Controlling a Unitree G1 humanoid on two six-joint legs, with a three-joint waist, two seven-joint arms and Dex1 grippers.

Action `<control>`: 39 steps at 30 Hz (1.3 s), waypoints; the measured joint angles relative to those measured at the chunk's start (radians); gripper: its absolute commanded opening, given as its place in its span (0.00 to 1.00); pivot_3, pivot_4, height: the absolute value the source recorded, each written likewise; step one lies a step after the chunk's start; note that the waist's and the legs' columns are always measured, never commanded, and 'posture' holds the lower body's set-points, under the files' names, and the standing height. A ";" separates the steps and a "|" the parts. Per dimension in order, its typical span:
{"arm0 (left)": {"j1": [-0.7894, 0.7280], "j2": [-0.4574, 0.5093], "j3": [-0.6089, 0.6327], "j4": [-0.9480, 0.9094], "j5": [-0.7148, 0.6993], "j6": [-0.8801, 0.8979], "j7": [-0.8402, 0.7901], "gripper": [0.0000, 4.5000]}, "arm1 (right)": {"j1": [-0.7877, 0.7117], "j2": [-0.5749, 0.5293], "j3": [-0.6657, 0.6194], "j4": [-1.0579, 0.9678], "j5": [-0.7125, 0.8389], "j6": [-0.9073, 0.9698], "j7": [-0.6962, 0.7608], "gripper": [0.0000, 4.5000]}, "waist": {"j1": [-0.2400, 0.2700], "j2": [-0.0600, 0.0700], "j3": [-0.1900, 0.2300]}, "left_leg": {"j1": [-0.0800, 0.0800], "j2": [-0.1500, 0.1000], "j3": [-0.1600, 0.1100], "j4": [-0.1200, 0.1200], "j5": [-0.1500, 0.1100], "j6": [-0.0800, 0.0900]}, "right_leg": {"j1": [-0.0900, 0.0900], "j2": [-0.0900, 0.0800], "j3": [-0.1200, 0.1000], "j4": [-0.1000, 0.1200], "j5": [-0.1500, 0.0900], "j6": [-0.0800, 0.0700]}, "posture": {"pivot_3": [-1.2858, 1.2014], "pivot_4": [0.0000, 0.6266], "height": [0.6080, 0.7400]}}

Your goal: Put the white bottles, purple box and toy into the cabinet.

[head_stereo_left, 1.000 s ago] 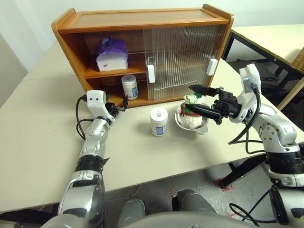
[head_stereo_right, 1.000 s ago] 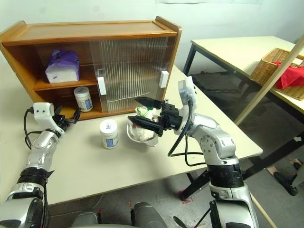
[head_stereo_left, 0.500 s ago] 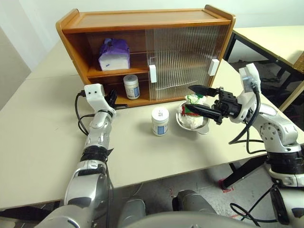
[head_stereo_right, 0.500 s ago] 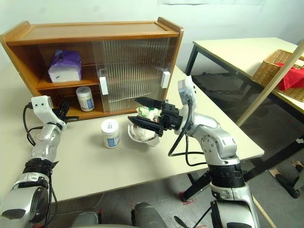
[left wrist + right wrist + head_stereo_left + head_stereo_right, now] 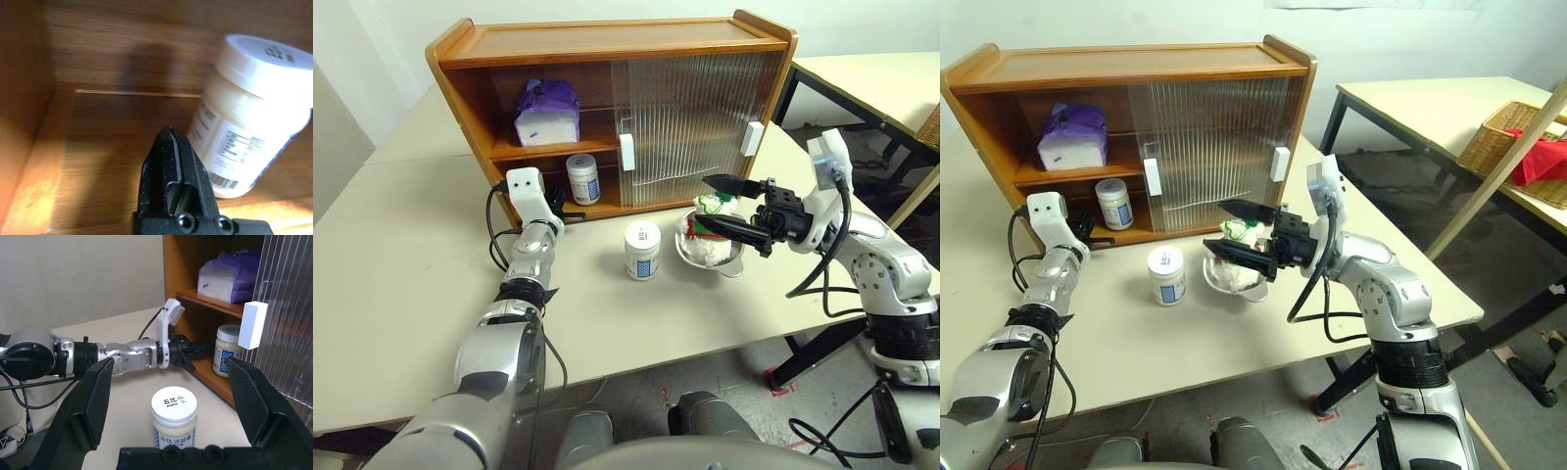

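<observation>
The cabinet (image 5: pixel 607 44) stands at the back of the table with its left half uncovered. On its upper shelf lies the purple box (image 5: pixel 546 113). One white bottle (image 5: pixel 581 178) stands on the lower shelf, and a second white bottle (image 5: pixel 642 250) stands on the table in front. My left gripper (image 5: pixel 570 213) is shut on nothing, pointing into the lower shelf just beside the bottle (image 5: pixel 249 122). The toy (image 5: pixel 708 230) lies in a steel bowl (image 5: pixel 729 262). My right gripper (image 5: pixel 707 202) hangs open just above the toy, pointing left.
Two ribbed sliding doors (image 5: pixel 690 122) with white handles cover the cabinet's right half. A second table (image 5: pixel 871 78) stands to the right, carrying a wicker basket (image 5: pixel 1494 142) with red cloth. A gap of floor lies between the tables.
My left gripper has shut and moved forward to the mouth of the lower shelf, beside the bottle there. The right arm has kept still.
</observation>
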 measured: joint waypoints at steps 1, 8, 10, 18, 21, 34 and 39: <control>-0.009 -0.002 0.000 0.010 0.001 -0.002 -0.005 0.00 | 0.002 -0.002 -0.001 -0.002 0.000 0.000 -0.001 1.00 | -0.001 0.000 0.000 | 0.000 0.000 0.000 0.000 0.000 0.000 | 0.000 0.000 0.000 0.000 0.000 0.000 | 0.45 0.00 1.00; -0.043 -0.014 -0.003 0.058 0.007 -0.012 -0.026 0.00 | 0.025 -0.007 -0.017 -0.012 0.001 0.000 -0.010 1.00 | -0.016 0.000 0.000 | -0.003 0.000 0.000 -0.001 0.000 0.000 | 0.000 0.000 0.000 -0.008 0.002 0.003 | 0.44 0.00 1.00; -0.048 -0.020 -0.004 0.066 0.009 -0.012 -0.032 0.00 | 0.030 -0.007 -0.019 -0.018 0.001 0.000 -0.011 1.00 | -0.020 0.000 0.000 | -0.004 0.000 0.000 -0.001 0.000 0.000 | 0.000 0.000 0.000 -0.010 0.002 0.004 | 0.44 0.00 1.00; -0.074 -0.051 -0.021 0.094 0.029 -0.012 -0.045 0.00 | 0.043 -0.022 -0.027 -0.042 0.001 0.000 -0.014 1.00 | -0.039 0.000 0.000 | -0.005 0.000 0.000 -0.001 0.000 0.001 | 0.000 -0.001 0.000 -0.011 0.002 0.005 | 0.43 0.00 1.00; -0.078 -0.054 -0.022 0.102 0.036 -0.012 -0.042 0.00 | 0.053 -0.029 -0.030 -0.043 0.002 0.000 -0.015 1.00 | -0.053 0.000 0.000 | -0.005 0.000 0.000 -0.001 0.000 0.001 | 0.000 -0.001 0.000 -0.011 0.002 0.005 | 0.43 0.00 1.00; 0.006 0.023 0.013 -0.002 -0.005 -0.055 -0.087 0.00 | 0.043 -0.009 -0.024 -0.034 0.003 0.000 -0.017 1.00 | -0.085 0.000 0.000 | -0.005 0.000 0.000 -0.002 0.000 0.001 | 0.000 -0.001 0.000 -0.011 0.002 0.006 | 0.45 0.00 1.00; 0.213 0.036 0.003 -0.319 -0.103 0.029 -0.327 0.00 | 0.018 -0.003 -0.018 -0.017 0.002 0.000 -0.008 1.00 | -0.076 0.000 0.000 | -0.006 0.000 0.001 -0.003 -0.001 0.000 | -0.001 0.000 -0.001 -0.011 0.002 0.005 | 0.46 0.00 1.00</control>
